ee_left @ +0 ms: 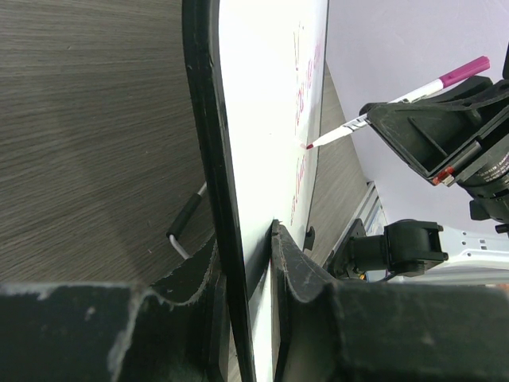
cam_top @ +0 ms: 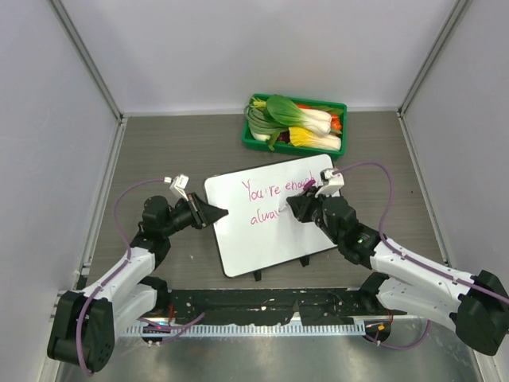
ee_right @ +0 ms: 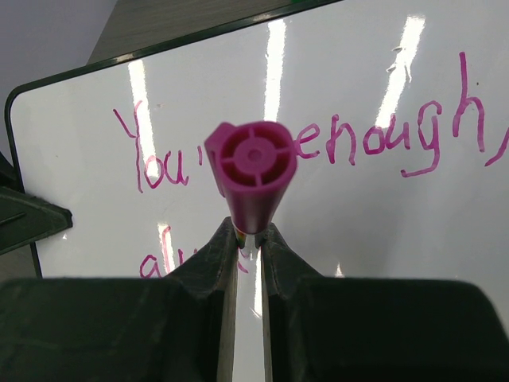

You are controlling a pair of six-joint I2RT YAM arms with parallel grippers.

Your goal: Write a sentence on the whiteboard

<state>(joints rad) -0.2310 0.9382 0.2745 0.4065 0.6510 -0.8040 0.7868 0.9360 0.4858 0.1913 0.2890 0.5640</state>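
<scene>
The whiteboard (cam_top: 262, 247) lies tilted in the middle of the table. The sentence (cam_top: 278, 191) is in pink cursive and reads "You're enough," with "alwa" begun on a second line. My left gripper (cam_top: 221, 213) is shut on the board's left edge; in the left wrist view (ee_left: 245, 239) its jaws pinch the black rim (ee_left: 208, 159). My right gripper (cam_top: 296, 204) is shut on a pink marker (ee_right: 253, 171) over the second line. The marker (ee_left: 413, 91) points its tip at the board surface. The right wrist view (ee_right: 250, 232) shows the writing (ee_right: 374, 139) behind the marker.
A green bin (cam_top: 248, 142) of vegetables stands just beyond the board's far edge. Small black clips (cam_top: 256, 275) stick out from the board's near edge. A black rail (cam_top: 262, 306) runs along the near table edge. White walls close in three sides.
</scene>
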